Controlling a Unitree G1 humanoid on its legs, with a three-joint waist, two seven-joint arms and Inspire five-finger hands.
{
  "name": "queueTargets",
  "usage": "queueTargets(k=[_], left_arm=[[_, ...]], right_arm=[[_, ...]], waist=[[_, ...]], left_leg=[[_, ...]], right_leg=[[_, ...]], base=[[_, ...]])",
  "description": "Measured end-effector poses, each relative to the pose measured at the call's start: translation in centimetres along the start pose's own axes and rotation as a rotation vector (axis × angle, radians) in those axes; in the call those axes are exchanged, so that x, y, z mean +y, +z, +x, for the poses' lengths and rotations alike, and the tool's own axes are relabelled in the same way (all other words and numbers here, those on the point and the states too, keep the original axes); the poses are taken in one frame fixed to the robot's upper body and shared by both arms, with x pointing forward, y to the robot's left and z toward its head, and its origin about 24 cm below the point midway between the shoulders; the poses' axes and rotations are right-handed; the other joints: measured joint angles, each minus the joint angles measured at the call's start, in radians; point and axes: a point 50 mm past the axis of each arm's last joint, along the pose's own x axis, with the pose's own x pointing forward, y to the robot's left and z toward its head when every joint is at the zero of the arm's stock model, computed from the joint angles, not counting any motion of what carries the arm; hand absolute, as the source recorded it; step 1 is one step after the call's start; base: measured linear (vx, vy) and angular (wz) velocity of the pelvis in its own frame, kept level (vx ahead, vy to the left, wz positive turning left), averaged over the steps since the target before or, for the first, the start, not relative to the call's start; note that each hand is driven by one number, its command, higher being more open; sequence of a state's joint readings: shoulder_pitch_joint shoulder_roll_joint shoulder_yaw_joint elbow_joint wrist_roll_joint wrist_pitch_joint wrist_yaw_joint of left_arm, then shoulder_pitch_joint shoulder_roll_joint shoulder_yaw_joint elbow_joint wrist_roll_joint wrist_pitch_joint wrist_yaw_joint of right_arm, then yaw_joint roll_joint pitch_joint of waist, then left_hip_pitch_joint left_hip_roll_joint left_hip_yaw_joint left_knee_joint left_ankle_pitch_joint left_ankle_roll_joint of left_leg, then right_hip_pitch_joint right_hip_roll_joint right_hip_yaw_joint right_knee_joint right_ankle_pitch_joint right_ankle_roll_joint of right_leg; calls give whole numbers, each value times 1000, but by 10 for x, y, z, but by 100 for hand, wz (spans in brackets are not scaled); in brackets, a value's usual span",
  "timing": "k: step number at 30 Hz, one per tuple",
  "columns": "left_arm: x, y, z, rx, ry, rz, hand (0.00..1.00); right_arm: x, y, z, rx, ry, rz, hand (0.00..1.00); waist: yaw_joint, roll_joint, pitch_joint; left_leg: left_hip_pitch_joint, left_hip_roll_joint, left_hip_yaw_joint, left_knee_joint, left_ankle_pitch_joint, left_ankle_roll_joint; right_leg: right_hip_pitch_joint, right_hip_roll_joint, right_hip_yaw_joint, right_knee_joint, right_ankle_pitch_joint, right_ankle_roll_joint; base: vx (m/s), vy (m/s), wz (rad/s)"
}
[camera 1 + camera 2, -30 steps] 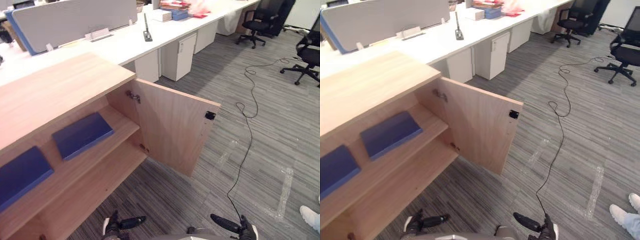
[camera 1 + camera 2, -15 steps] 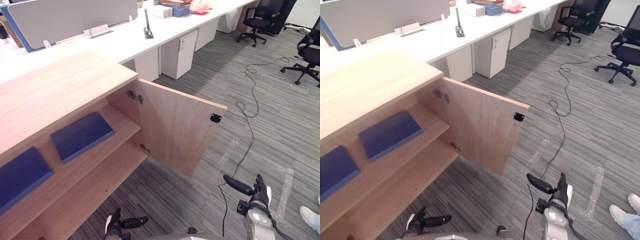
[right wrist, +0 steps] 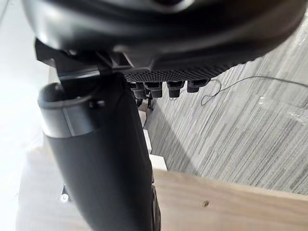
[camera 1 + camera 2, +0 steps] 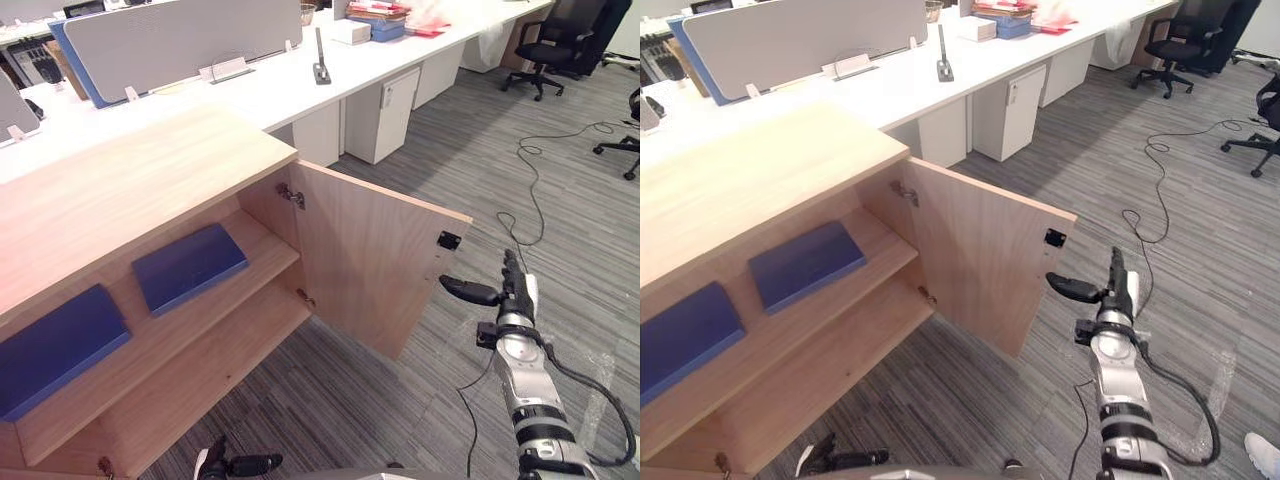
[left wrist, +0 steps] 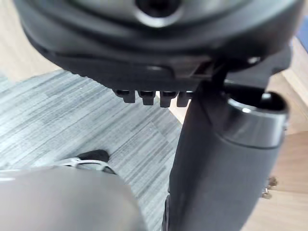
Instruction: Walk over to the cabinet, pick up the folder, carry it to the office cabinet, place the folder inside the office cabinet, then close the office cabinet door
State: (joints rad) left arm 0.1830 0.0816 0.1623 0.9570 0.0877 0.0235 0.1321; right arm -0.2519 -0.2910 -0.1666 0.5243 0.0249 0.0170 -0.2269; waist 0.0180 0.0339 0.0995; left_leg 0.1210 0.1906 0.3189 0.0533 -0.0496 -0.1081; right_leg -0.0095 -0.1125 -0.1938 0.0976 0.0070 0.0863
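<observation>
Two blue folders lie on the upper shelf (image 4: 268, 243) of the cabinet (image 4: 150, 170), the right folder (image 4: 190, 267) and the left folder (image 4: 55, 345). The cabinet's two doors stand open. Two office chairs (image 4: 555, 40) stand far right, past the long white worktop (image 4: 270, 95). The right hand (image 4: 508, 298), a second ago low at the near edge, is now raised with fingers spread straight and thumb just beside the right door's free edge. The left hand (image 4: 225, 466) stays low, fingers relaxed.

The right hand (image 4: 505, 292) has risen beside an open cabinet door (image 4: 375, 260).
</observation>
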Motion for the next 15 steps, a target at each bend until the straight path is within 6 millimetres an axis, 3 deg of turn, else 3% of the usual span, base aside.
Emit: queueTargets(k=[7,15], left_arm=[[1,-4,0,23,17,-10,100],[3,-5,1,14,23,-17,100]], right_arm=[[26,4,10,40,121,13,100],[26,12,23,50,195,-71,100]], waist=[[28,-3,1],[26,-14,9]], left_leg=[[-2,-14,-23,-19,20,16],[-2,-22,-33,-52,50,15]], right_leg=[[29,-4,-17,-64,43,-1],[29,-3,-21,-96,71,-3]], base=[[-46,16,8],[-51,9,0]])
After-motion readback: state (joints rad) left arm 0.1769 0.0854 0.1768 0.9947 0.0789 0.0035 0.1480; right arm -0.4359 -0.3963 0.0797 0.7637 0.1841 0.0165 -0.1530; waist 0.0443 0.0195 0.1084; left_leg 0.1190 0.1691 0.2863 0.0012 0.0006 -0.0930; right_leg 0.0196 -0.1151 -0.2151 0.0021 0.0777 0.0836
